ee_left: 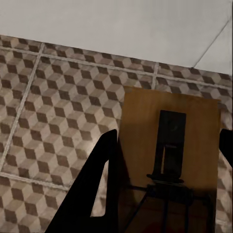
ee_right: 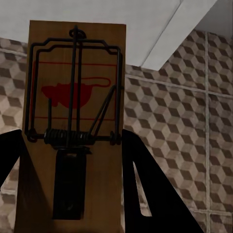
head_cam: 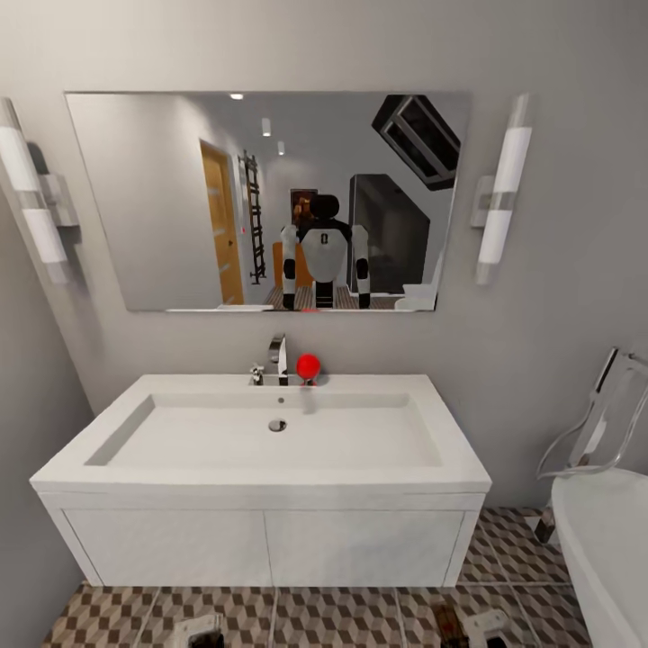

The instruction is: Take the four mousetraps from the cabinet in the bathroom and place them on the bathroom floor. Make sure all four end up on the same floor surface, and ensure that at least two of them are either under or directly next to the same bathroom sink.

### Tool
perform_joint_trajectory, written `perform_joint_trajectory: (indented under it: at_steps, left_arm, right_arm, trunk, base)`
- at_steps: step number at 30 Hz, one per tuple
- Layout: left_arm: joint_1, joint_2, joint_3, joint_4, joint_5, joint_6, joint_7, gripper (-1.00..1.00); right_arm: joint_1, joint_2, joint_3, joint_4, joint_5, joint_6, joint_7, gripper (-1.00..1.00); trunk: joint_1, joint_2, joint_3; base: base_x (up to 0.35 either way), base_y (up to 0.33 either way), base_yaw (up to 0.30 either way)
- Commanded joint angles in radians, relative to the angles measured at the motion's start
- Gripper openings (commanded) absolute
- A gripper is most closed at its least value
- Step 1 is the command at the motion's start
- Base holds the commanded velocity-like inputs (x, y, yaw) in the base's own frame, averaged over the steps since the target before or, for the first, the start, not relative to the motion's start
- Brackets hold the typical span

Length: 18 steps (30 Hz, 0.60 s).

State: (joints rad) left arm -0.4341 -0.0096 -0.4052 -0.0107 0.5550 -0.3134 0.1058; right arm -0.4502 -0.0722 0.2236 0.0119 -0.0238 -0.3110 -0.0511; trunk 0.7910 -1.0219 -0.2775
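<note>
The white wall-hung sink [head_cam: 261, 477] with a chrome faucet [head_cam: 278, 358] hangs straight ahead above the cube-patterned floor [head_cam: 333, 616]. My left gripper [ee_left: 169, 141] is shut on a mousetrap [ee_left: 145, 111], a brown board with a dark metal plate. It hovers over the floor [ee_left: 58, 111] close to the sink's white underside [ee_left: 121, 24]. My right gripper [ee_right: 73, 141] is shut on a second mousetrap [ee_right: 75, 63] bearing a red mouse print and a wire spring. Both grippers [head_cam: 193, 630] [head_cam: 477, 625] peek in at the lower edge of the head view, in front of the sink.
A mirror [head_cam: 261, 198] above the sink reflects the robot and an orange door. Tube lamps [head_cam: 504, 198] flank it. A red round object [head_cam: 308, 365] stands by the faucet. A white bathtub [head_cam: 603, 549] with chrome fittings [head_cam: 594, 423] crowds the right side.
</note>
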Motion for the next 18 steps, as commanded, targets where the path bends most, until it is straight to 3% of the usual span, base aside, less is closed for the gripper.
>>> perform_joint_trajectory:
  at_steps: [1, 5, 12, 18]
  left_arm:
    - [-0.001, 0.000, -0.008, -0.023, 0.002, 0.035, 0.014, -1.00]
    - [-0.003, 0.009, -0.010, -0.116, 0.001, 0.189, 0.026, -1.00]
    - [-0.003, 0.011, -0.012, -0.162, 0.000, 0.236, 0.095, -1.00]
    - [-0.004, 0.010, -0.016, -0.171, -0.001, 0.243, 0.114, -1.00]
  right_arm:
    - [-0.001, 0.000, 0.008, -0.007, -0.007, -0.003, -0.001, -1.00]
    - [-0.001, 0.000, 0.010, -0.020, -0.008, -0.002, -0.001, -1.00]
    - [-0.001, 0.000, 0.010, -0.018, -0.014, -0.002, 0.000, -1.00]
    - [-0.001, 0.000, 0.010, -0.018, -0.014, -0.002, 0.001, -1.00]
  trunk:
    - [0.004, -0.008, -0.005]
    - [0.019, -0.036, -0.017]
    - [0.046, -0.085, -0.039]
    - [0.069, -0.127, -0.058]
  base:
    - [0.000, 0.000, 0.000]
    - [0.000, 0.000, 0.000]
    - [0.000, 0.000, 0.000]
    - [0.000, 0.000, 0.000]
